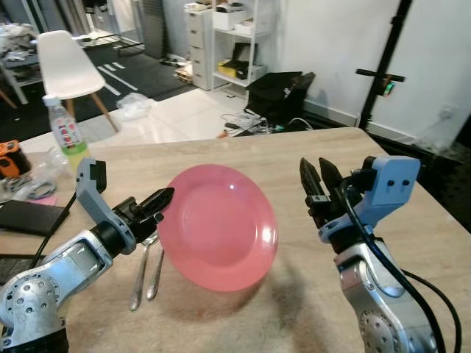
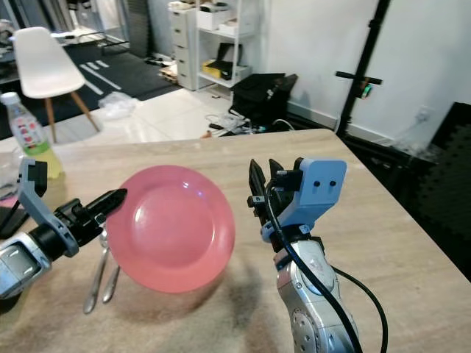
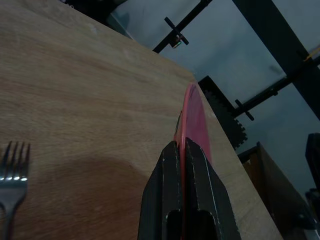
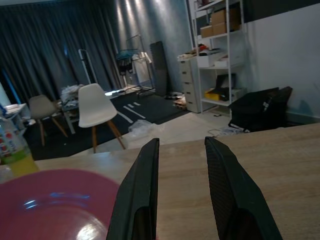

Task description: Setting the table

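A pink plate (image 1: pixel 218 225) hangs tilted above the wooden table (image 1: pixel 257 154), held by its left rim. My left gripper (image 1: pixel 162 198) is shut on that rim; the left wrist view shows the two black fingers (image 3: pixel 172 185) clamped on the plate's thin edge (image 3: pixel 192 115). My right gripper (image 1: pixel 318 176) stands open to the right of the plate, fingers pointing up, with nothing between them. The plate's rim (image 4: pixel 55 200) lies low in the right wrist view. A fork and a spoon (image 1: pixel 146 271) lie on the table under the plate's left side.
A drink bottle (image 1: pixel 65 131) stands at the table's far left, near an orange object (image 1: pixel 11 158) and dark flat items (image 1: pixel 29 217). Beyond the table are a white chair (image 1: pixel 68 66), shelves (image 1: pixel 232 37) and a black bag (image 1: pixel 276 92).
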### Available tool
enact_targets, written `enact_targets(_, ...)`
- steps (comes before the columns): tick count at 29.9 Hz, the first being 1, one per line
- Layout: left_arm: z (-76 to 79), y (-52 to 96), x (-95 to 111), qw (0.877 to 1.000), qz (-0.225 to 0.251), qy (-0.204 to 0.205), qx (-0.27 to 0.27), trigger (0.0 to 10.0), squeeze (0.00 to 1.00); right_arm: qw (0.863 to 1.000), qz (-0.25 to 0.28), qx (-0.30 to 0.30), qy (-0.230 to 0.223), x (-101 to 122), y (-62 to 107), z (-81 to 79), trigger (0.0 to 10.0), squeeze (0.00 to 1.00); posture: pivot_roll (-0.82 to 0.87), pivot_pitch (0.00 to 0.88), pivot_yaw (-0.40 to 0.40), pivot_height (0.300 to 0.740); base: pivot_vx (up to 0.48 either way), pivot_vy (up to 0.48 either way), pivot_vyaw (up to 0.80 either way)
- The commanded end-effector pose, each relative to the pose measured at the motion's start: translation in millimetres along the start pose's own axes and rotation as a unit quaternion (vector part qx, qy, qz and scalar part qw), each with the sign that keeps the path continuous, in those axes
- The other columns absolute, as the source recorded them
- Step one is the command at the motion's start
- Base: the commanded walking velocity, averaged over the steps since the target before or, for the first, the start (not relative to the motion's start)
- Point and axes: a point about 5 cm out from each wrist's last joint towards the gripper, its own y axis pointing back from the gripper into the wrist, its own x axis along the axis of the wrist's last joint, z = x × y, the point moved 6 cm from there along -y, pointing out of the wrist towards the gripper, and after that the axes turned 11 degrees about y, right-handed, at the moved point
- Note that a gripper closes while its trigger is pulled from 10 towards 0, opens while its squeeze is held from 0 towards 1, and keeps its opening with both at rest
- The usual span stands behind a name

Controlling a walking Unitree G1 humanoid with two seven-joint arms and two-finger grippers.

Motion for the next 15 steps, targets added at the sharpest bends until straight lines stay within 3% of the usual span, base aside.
enact_targets(1,0.7,-0.1,0,1.000,-0.004,-0.001,-0.003,10.0,0.00,1.000,-0.001,-0.007,0.002,-1,-0.1,1.1,10.0,0.20,0.07,0.074,0.076,0.740,0.000,0.000,0.79)
enact_targets(13,4.7,-7.9,-3,1.000,-0.009,0.003,-0.010,10.0,0.00,1.000,-0.002,-0.027,0.005,-2,-0.2,7.8,10.0,0.19,0.06,0.070,0.087,0.740,0.000,0.000,0.77)
enact_targets(14,5.1,-9.2,-3,1.000,-0.010,0.004,-0.011,10.0,0.00,0.999,-0.002,-0.033,0.006,-2,-0.1,9.9,10.0,0.16,0.06,0.071,0.087,0.740,0.000,0.000,0.00)
enact_targets(15,5.4,-10.9,-4,1.000,-0.012,0.004,-0.012,10.0,0.00,0.999,-0.002,-0.040,0.005,-2,0.0,12.4,10.0,0.00,0.06,0.072,0.088,0.740,0.000,0.000,0.00)
